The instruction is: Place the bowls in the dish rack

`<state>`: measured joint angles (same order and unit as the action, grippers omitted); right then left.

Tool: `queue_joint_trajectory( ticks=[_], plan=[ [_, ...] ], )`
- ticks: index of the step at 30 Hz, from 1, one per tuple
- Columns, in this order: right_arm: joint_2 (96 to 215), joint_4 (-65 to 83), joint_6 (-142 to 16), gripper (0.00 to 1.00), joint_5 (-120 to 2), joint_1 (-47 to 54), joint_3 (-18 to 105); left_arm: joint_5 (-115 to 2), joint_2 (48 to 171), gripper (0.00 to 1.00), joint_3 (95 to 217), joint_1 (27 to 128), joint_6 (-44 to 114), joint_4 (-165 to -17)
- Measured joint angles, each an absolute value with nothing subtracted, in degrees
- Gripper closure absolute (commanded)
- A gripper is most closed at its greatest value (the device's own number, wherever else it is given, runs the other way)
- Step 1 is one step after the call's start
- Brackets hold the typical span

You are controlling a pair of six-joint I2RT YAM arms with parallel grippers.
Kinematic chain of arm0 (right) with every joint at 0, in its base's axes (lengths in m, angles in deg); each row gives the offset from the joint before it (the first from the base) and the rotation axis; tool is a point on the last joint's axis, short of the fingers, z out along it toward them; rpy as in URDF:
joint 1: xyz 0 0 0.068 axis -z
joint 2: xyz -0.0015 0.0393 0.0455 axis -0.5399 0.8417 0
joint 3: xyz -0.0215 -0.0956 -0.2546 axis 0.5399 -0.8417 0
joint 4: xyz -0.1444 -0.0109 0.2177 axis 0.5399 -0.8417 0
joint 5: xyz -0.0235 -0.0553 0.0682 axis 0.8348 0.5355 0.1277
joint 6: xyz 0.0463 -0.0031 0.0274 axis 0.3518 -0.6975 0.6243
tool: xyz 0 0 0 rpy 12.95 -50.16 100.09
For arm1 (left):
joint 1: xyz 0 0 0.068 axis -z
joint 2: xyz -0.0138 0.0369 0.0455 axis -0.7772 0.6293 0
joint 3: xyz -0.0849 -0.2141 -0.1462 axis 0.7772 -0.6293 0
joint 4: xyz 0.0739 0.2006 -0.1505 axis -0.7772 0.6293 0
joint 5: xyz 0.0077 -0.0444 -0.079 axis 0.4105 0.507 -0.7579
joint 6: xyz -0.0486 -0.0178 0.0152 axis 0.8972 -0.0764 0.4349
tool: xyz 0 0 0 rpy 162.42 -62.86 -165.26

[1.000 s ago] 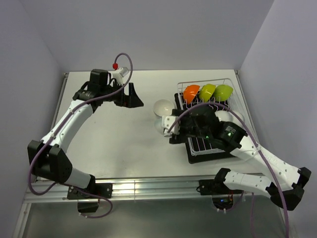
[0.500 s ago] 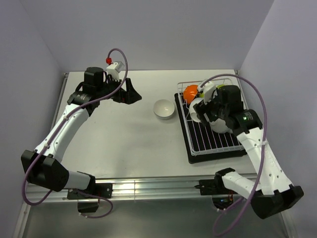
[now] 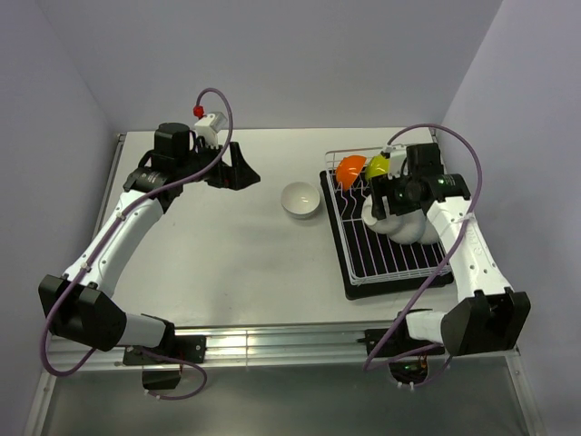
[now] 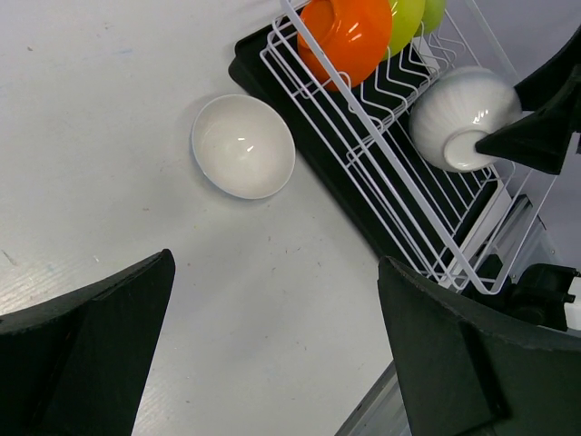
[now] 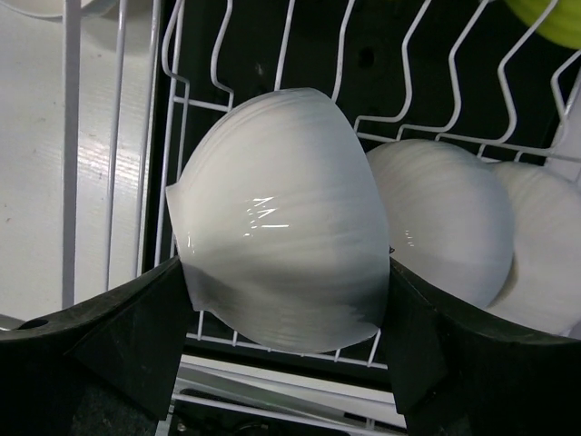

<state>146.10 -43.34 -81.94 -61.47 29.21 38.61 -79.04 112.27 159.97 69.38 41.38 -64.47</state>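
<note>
My right gripper [image 3: 382, 211] is shut on a white bowl [image 5: 283, 263], holding it tilted over the wire dish rack [image 3: 392, 265]. Two more white bowls [image 5: 442, 218] lean in the rack right beside it. An orange bowl [image 3: 349, 170] and a lime green bowl [image 3: 379, 165] stand at the rack's far end. One white bowl [image 3: 300, 199] sits upright on the table just left of the rack, also seen in the left wrist view as the white bowl [image 4: 243, 145]. My left gripper [image 3: 238, 171] hangs open over the table's far left, empty.
The dish rack's black tray [image 4: 272, 64] lies along the table's right side, close to the right wall. The near half of the rack [image 3: 381, 254] holds bare prongs. A metal rail [image 3: 272, 343] runs along the table's near edge.
My right gripper carried a white bowl over the rack towards the other white bowls. The left arm rose a little, then stayed still.
</note>
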Motion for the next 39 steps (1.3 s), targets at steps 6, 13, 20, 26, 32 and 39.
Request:
queue_joint_trajectory(
  ticks=[6, 13, 20, 26, 32, 39],
  plan=[
    [148.5, -43.5, -79.9, 1.00, -60.8, 29.2, 38.5, -79.4, 112.3, 0.00, 159.9, 69.4, 41.8, -64.7],
    [152.2, -43.4, -78.1, 1.00, -58.7, 29.2, 38.5, -79.9, 113.2, 0.01, 159.9, 69.4, 42.2, -64.6],
    [152.4, -41.5, -77.9, 1.00, -57.4, 28.8, 37.4, -80.1, 114.4, 0.00, 159.9, 69.4, 42.2, -64.6],
    [152.1, -41.0, -76.8, 0.94, -56.3, 27.7, 36.6, -80.4, 114.9, 0.00, 159.9, 69.4, 42.2, -64.6],
    [152.0, -41.0, -76.6, 0.94, -55.1, 26.7, 36.6, -80.8, 115.1, 0.01, 159.6, 69.4, 42.2, -64.7],
    [151.9, -41.0, -76.4, 0.91, -54.7, 26.0, 36.6, -81.4, 115.1, 0.00, 159.1, 69.4, 42.2, -64.6]
  ],
)
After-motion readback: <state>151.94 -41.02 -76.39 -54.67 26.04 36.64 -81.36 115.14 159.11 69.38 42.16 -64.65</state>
